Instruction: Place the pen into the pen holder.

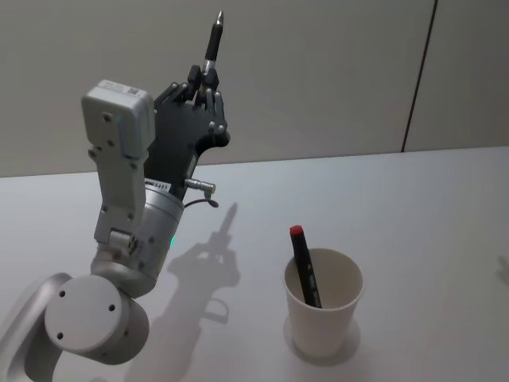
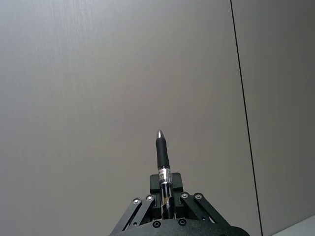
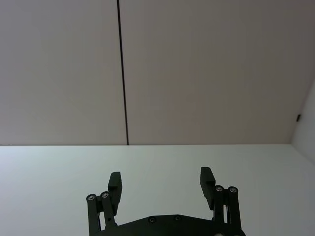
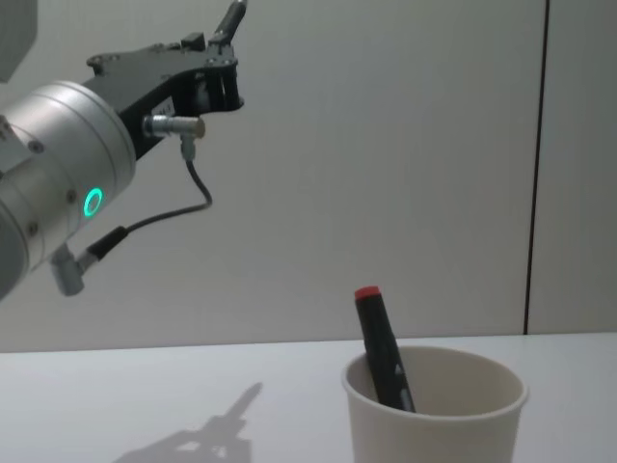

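Hazard: the pen (image 1: pixel 213 41) stands tip-up in the upper left of the head frame, well apart from the pen holder (image 1: pixel 340 322) at lower right on the worktop (image 1: pixel 429 199). Turning it over could loosen it, and it may strike the rim or jam against the red-capped pen (image 1: pixel 305 270) leaning inside. The left tool (image 1: pixel 204 82) is clamped on the pen's barrel. The right tool (image 3: pixel 161 178) stands wide apart, holding nothing.

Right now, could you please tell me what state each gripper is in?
Left gripper: closed on the black pen, held tip-up.
Right gripper: open, holding nothing.
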Robot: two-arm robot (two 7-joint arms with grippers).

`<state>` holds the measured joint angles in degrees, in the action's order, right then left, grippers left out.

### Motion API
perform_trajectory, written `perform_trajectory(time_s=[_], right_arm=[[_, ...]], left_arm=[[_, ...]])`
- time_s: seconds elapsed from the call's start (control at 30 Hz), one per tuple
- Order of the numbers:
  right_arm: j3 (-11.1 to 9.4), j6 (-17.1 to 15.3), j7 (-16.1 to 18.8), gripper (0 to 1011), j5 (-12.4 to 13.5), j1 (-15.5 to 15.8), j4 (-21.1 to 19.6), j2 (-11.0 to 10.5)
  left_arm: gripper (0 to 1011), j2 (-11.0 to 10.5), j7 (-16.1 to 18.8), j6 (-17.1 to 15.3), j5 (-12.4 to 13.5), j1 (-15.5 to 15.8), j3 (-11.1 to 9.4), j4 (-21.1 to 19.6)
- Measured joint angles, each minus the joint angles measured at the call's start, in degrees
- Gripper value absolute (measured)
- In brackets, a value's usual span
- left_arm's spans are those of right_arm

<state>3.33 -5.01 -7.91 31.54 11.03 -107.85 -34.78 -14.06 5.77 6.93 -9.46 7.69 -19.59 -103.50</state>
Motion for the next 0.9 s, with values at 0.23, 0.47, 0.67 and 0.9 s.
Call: perform_trajectory(time_s=[0.23, 0.47, 0.67, 0.9], right_arm=[[0.95, 0.2, 1.58, 1001, 0.73, -2.28, -0.14, 1.99], [2.56, 0.23, 4.04, 1001, 1.89, -6.04, -0.59, 5.54], [4.65, 0.26, 6.8, 1001, 3.05, -10.72, -0.61, 10.16], [6.59, 0.62, 9.62, 1001, 4.2, -15.19, 0.3, 14.82]], left_arm=[[138, 0.27, -0.38, 1.0, -0.3, 0.39, 0.18, 0.15], [138, 0.41, -0.61, 1.56, -0.49, 0.62, 0.28, 0.23], [138, 0.48, -0.71, 1.83, -0.57, 0.75, 0.32, 0.27], [138, 0.52, -0.79, 2.01, -0.64, 0.83, 0.36, 0.32]])
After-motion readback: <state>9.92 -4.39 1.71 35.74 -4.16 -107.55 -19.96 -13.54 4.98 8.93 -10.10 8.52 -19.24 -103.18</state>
